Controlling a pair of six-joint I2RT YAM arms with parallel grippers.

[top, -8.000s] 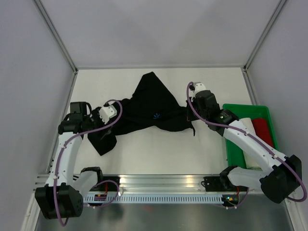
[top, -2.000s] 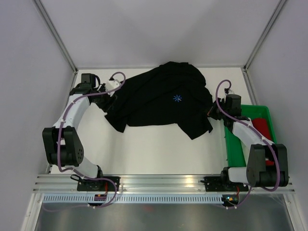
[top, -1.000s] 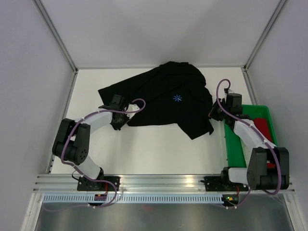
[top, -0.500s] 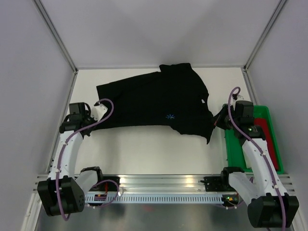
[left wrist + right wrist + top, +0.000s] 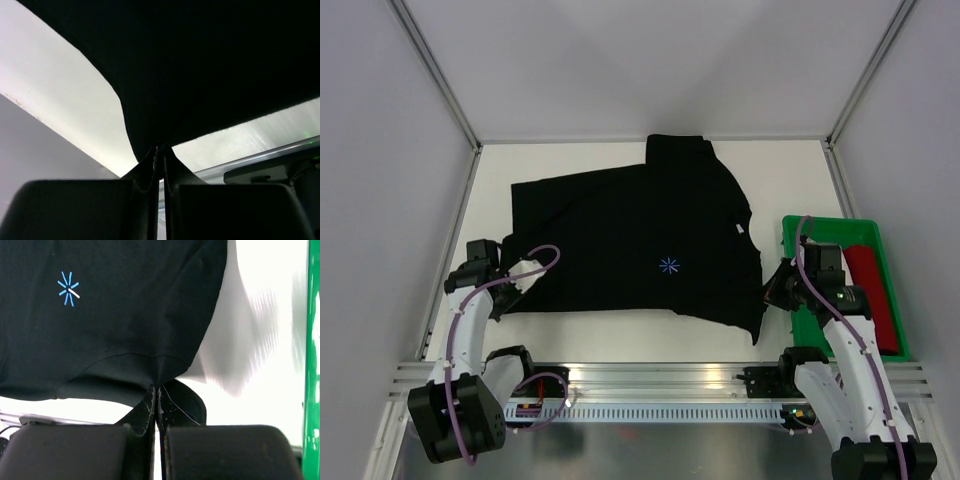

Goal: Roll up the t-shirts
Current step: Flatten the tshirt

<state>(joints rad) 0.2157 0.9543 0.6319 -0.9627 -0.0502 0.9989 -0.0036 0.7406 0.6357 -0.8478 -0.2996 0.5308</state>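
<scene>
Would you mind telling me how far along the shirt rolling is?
Done: a red roll lies in the green bin. In hand: the black t-shirt is spread flat, left gripper and right gripper pinching its near edge. Left: rolling it.

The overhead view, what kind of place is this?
Probably a lab test cell for robot trials, not a home: a bare white table enclosed by plain grey panels, a slotted aluminium mounting rail carrying the arms, and a green plastic bin.
</scene>
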